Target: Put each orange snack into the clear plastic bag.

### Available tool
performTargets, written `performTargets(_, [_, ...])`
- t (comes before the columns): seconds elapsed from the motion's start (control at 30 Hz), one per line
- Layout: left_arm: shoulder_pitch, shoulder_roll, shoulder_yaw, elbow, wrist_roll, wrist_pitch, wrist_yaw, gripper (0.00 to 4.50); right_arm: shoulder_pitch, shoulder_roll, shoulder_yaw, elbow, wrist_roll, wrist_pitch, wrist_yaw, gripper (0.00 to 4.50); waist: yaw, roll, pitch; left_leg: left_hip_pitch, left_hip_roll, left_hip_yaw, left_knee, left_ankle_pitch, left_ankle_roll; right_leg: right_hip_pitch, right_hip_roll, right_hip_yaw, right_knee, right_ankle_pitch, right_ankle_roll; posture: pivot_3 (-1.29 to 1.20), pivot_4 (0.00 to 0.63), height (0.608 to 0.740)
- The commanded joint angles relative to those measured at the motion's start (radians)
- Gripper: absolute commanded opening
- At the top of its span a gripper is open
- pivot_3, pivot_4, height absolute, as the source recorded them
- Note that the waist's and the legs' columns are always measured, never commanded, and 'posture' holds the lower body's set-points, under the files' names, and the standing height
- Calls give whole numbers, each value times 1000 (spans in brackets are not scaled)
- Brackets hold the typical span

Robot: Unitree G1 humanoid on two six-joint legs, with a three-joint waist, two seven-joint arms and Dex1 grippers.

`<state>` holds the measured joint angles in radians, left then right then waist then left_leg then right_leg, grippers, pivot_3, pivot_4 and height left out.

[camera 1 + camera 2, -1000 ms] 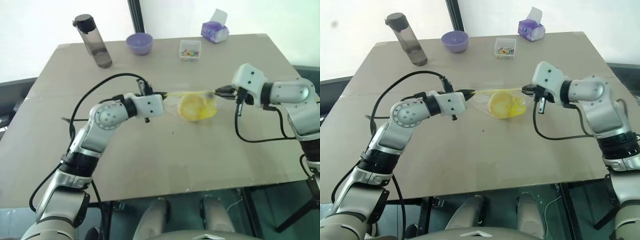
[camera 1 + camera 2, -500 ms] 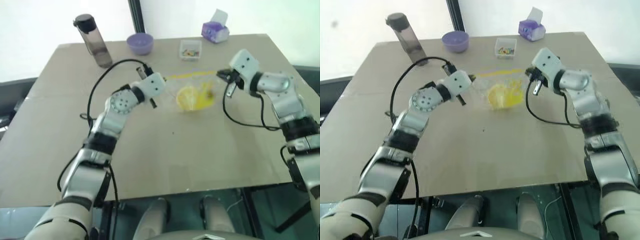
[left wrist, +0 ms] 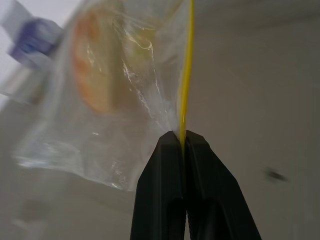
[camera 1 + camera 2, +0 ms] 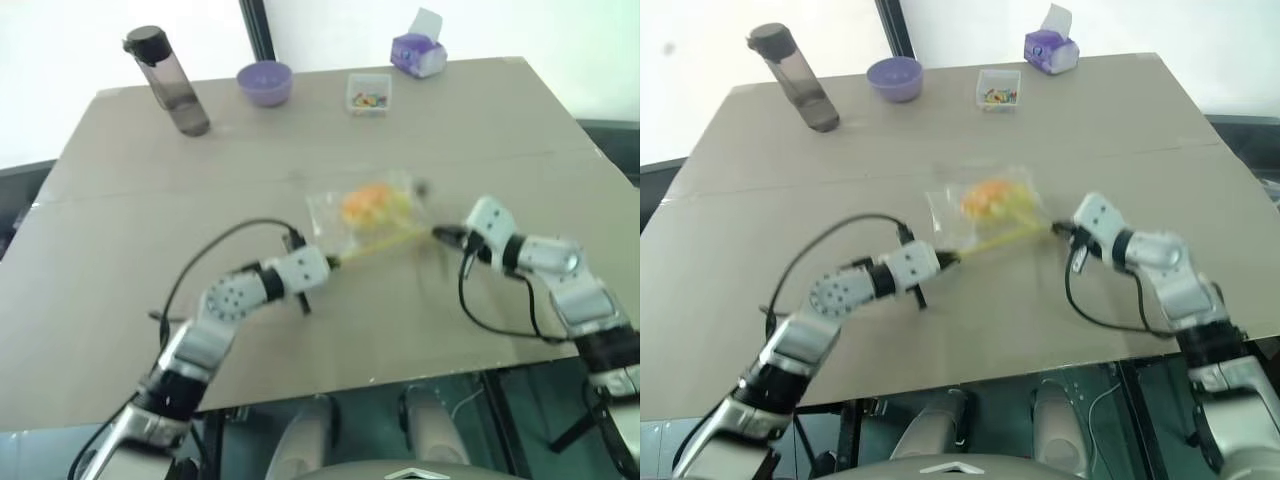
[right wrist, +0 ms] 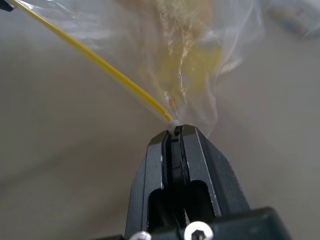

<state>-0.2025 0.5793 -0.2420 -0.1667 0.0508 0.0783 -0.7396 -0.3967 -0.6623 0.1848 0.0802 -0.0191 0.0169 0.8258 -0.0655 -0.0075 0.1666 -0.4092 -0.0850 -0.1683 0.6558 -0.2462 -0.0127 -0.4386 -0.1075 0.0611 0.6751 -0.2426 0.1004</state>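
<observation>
The clear plastic bag (image 4: 368,212) lies low over the middle of the table with the orange snack (image 4: 366,201) inside it. Its yellow seal strip (image 4: 385,243) is stretched taut on the near side between my two grippers. My left gripper (image 4: 336,262) is shut on the strip's left end, seen up close in the left wrist view (image 3: 182,136). At the right end of the strip my right gripper (image 4: 438,233) is pinched shut, as the right wrist view shows (image 5: 173,129). The snack (image 3: 95,65) shows blurred through the crinkly film.
Along the far edge of the table (image 4: 120,300) stand a dark water bottle (image 4: 166,80), a purple bowl (image 4: 264,82), a small clear box of colourful bits (image 4: 368,95) and a purple tissue pack (image 4: 417,53). Black cables loop from both wrists.
Both grippers rose with the bag half a second ago, then came down and toward the near side. The bag with the snack now rests low over the table, seal strip nearest me.
</observation>
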Motion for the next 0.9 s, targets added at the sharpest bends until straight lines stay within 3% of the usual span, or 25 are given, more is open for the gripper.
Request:
performTargets(0.03, [65,15,61,-146,-55,107,0,0,70,-57,-57,-147,35,89,31,7,8,1,1,5,0,2,0,0,0,4,0,0,0,0,0,0,150,740])
performTargets(0.07, [86,20,62,-163,-65,136,-6,689,90,-67,-60,-167,40,109,38,711,15,0,1,14,1,4,-2,0,0,14,2,0,-2,0,0,0,150,740])
performTargets(0.1, [101,20,66,-176,-72,159,-6,994,101,-76,-65,-182,42,124,38,1055,19,1,1,30,3,4,-6,-1,1,31,3,-2,-7,-2,2,0,150,740])
performTargets(0.2, [109,13,88,-161,-39,150,47,2398,104,-99,-81,-186,39,147,36,2493,23,0,1,44,6,6,-8,-1,1,47,4,-3,-14,-4,6,0,150,740])
performTargets(0.37, [122,23,147,-154,-67,159,59,2398,114,-118,-136,-209,113,198,74,2493,25,0,1,43,6,6,-8,-1,1,45,4,-3,-14,-1,1,0,150,740])
performTargets(0.7, [247,-1,387,-281,-364,332,27,2398,243,-129,-416,-274,456,434,152,2493,34,0,1,34,9,4,-8,-3,4,41,3,-5,-20,-1,1,0,150,740])
performTargets(0.9, [343,5,496,-342,-478,404,35,2398,341,-172,-502,-230,487,409,199,2493,46,0,1,31,9,4,-8,-4,4,38,3,-6,-20,-1,0,0,150,740])
